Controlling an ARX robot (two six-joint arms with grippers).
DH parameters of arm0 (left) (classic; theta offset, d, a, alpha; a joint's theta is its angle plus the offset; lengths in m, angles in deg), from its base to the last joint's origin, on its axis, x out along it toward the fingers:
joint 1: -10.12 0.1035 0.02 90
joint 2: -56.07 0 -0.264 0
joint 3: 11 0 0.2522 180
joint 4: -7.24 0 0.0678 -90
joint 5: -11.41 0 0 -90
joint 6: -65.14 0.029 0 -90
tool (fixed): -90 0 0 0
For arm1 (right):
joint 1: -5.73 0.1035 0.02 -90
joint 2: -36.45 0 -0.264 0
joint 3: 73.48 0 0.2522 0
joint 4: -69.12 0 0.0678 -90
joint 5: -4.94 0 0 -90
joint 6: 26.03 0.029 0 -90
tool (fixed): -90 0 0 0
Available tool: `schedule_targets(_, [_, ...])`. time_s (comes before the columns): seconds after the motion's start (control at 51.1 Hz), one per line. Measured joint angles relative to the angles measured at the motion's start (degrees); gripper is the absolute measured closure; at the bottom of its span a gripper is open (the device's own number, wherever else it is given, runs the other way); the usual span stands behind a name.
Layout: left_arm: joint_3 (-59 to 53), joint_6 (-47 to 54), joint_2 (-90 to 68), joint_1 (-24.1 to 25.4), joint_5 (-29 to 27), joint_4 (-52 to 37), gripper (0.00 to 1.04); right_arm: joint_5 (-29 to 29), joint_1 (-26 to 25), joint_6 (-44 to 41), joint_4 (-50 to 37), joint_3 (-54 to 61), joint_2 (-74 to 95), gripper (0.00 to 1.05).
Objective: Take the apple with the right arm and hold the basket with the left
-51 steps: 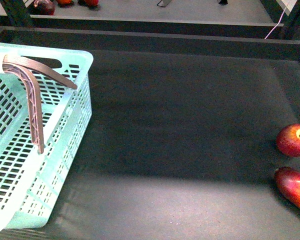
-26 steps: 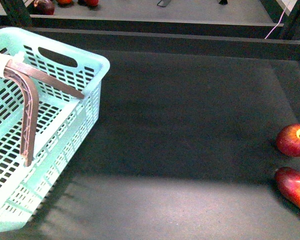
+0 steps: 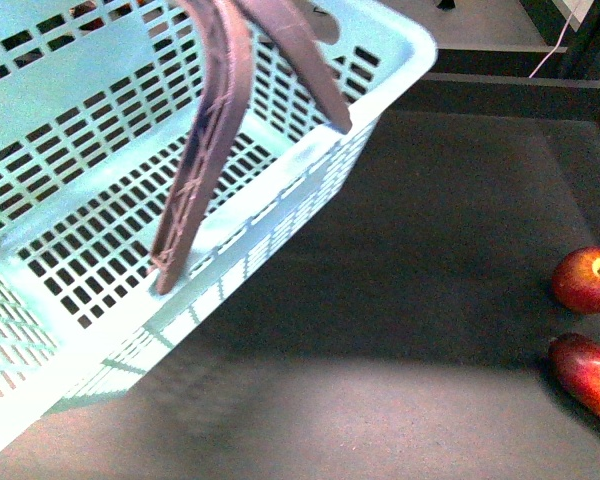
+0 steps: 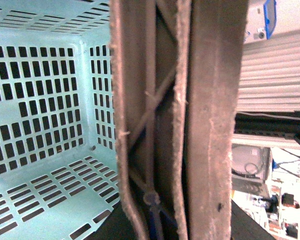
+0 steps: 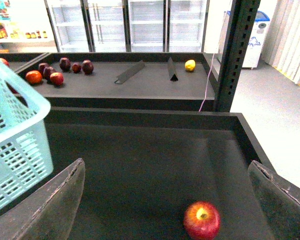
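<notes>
Mint-green basket [image 3: 290, 215] is now raised and tilted by its handles [image 4: 160, 115] (left gripper has hold of it), while the apple [image 3: 587, 280] is left unpicked near the surface's right edge, right gripper [image 5: 166, 167] spread wide.

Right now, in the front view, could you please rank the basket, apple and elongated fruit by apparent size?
1. basket, by far the largest.
2. apple and elongated fruit look alike; the fruit runs off the frame, so unranked.

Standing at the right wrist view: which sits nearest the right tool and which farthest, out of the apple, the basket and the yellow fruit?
1. apple, just ahead of the right tool.
2. basket, on the robot's left.
3. yellow fruit, back on the far shelf.
</notes>
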Motion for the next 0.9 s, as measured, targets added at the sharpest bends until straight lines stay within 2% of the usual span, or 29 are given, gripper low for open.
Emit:
schedule_targets(0.274, [5.22,-0.59,0.28,-10.16,-1.81,1.07,0.88,0.00,0.00,-0.02,0.00,0.00,0.00,0.09])
schedule_targets(0.626, [7.67,-0.50,-1.95,-19.30,-2.27,1.09,0.88,0.00,0.00,0.00,0.00,0.00,0.00,0.09])
schedule_targets(0.9, [7.67,-0.22,-2.32,-20.17,-2.19,1.09,0.88,0.00,0.00,0.00,0.00,0.00,0.00,0.09])
